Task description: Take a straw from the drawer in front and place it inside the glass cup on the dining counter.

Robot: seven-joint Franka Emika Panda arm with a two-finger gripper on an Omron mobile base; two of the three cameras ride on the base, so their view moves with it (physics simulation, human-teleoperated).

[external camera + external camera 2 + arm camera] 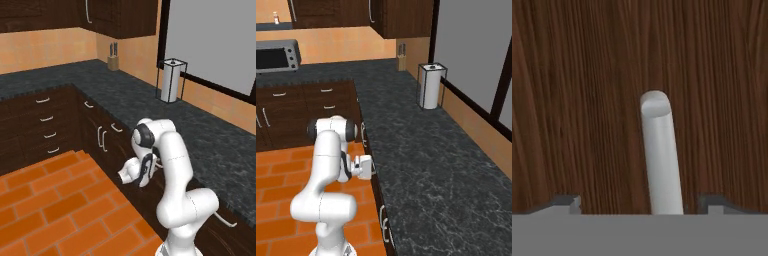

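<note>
In the left base view, the gripper (129, 175) is seen pressed low against the dark wood cabinet run under the black speckled worktop (200, 130), at about two o'clock from the floor's centre. The drawer (165, 172) it faces is largely hidden behind the arm here. No gap is visible along the cabinet front, so the drawer is judged to be closed.

In the right base view, the gripper (367, 166) is seen at about seven o'clock of the frame, its nose right at the cabinet face just below the worktop edge (373, 165).

In the hand view, the drawer front (587, 100) fills the background as dark vertical wood grain. The silver-white handle (660, 155) rises from six o'clock towards the centre, between the two fingertips (569, 202). The fingers are held wide apart with the handle between them, and no contact with it can be made out.

Progress is judged to be at the very start: the handle is lined up but not yet gripped. Left to be done are the pulling open of the drawer, the picking of a straw, the carrying to the dining counter and the placing into the glass cup.
</note>
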